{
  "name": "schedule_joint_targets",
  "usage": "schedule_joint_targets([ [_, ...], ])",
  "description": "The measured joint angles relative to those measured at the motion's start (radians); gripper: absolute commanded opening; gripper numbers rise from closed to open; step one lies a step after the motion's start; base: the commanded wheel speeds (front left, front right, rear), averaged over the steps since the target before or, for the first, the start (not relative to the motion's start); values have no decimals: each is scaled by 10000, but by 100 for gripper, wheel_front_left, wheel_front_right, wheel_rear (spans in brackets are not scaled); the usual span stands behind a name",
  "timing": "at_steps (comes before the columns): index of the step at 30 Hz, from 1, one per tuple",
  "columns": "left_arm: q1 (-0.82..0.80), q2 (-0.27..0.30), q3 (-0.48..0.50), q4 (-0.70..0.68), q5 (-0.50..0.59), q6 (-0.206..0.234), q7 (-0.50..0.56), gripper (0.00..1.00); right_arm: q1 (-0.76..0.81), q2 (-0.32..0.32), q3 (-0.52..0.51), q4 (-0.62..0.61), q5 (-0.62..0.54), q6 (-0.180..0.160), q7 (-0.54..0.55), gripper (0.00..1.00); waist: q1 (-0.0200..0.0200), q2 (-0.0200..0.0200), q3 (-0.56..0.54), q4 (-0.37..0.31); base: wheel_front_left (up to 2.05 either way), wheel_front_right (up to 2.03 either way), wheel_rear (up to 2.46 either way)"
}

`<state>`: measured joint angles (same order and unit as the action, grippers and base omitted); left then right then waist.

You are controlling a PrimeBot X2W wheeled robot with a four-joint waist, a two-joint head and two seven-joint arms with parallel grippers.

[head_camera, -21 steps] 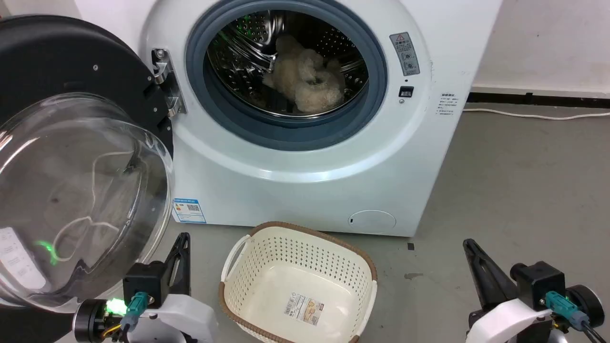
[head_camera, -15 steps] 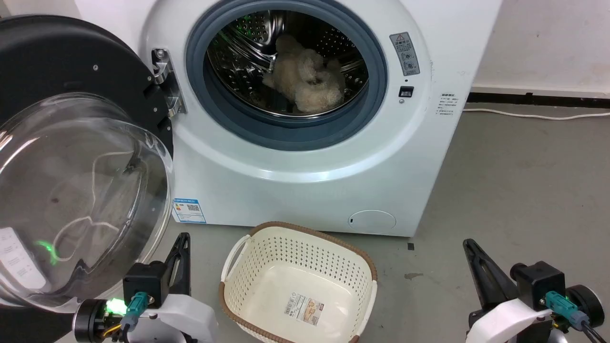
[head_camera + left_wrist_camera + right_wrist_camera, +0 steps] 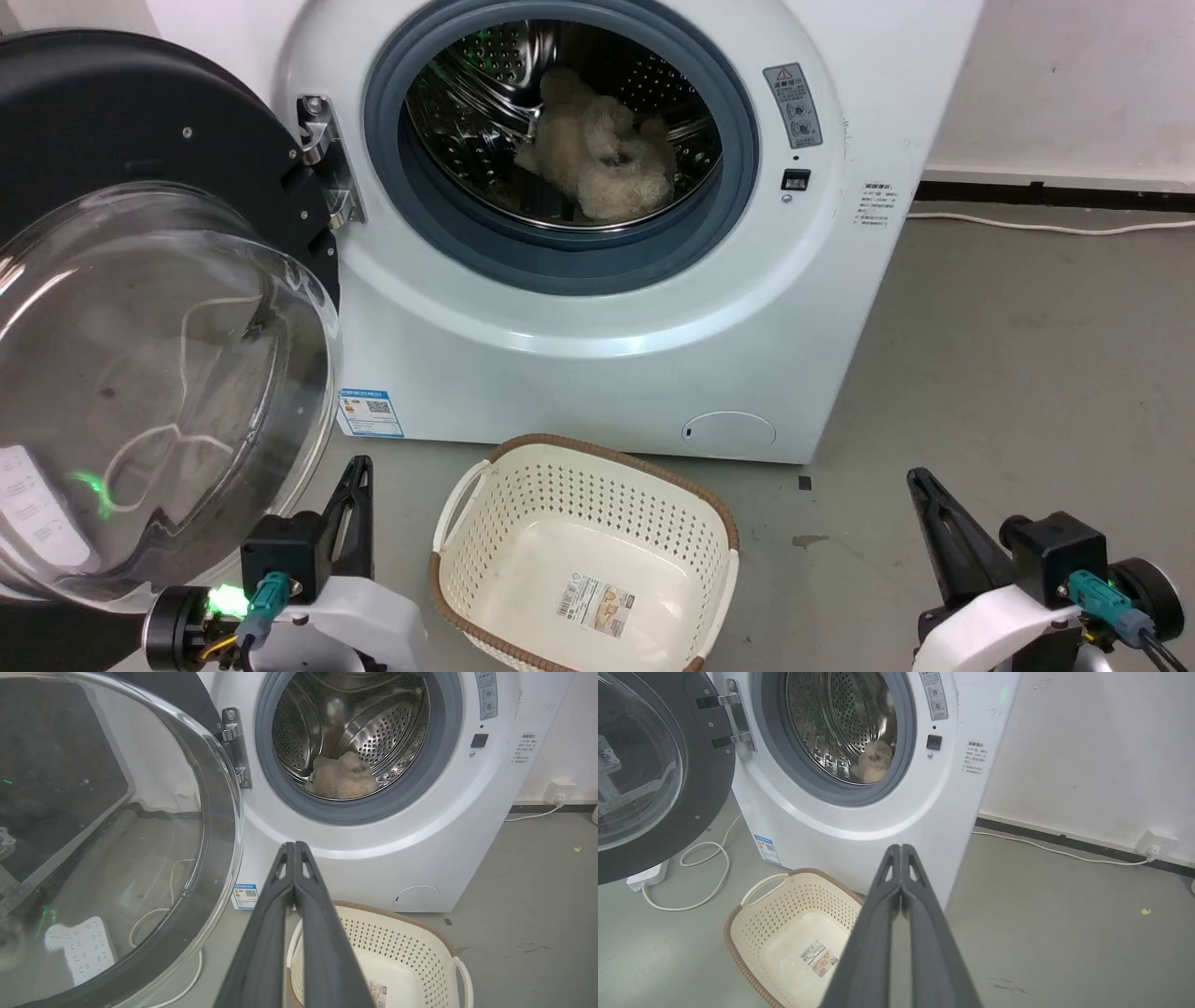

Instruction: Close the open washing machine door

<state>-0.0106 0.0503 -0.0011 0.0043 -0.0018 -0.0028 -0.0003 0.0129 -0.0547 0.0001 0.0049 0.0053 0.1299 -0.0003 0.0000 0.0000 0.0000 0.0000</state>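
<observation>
just beside left tool (image 3: 293, 846), washing machine door (image 3: 117, 812) wide open, tool closed, empty

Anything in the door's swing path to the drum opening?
Nothing visible blocks it. The fluffy item lies wholly inside the drum, off the rubber ring. The basket stands on the floor before the washing machine, apparently below the drum opening.
</observation>
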Motion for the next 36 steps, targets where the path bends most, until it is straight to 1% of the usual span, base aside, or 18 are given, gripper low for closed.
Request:
schedule_joint_targets([
  [20, -2, 0, -4, 4, 0, 0, 0, 0, 1, -2, 2, 4, 2, 0, 0, 0, 0, 0, 0, 0, 0, 0, 0],
  [21, -2, 0, -8, 8, -2, -2, 0, 100, 2, -2, 4, 6, 2, 0, 0, 100, 0, 0, 0, 0, 0, 0, 0],
  [36, -3, -2, -320, 58, -12, 10, -276, 100, 24, -61, -27, 38, 157, 0, -242, 100, 0, 0, -13, 116, 0, 0, 0],
])
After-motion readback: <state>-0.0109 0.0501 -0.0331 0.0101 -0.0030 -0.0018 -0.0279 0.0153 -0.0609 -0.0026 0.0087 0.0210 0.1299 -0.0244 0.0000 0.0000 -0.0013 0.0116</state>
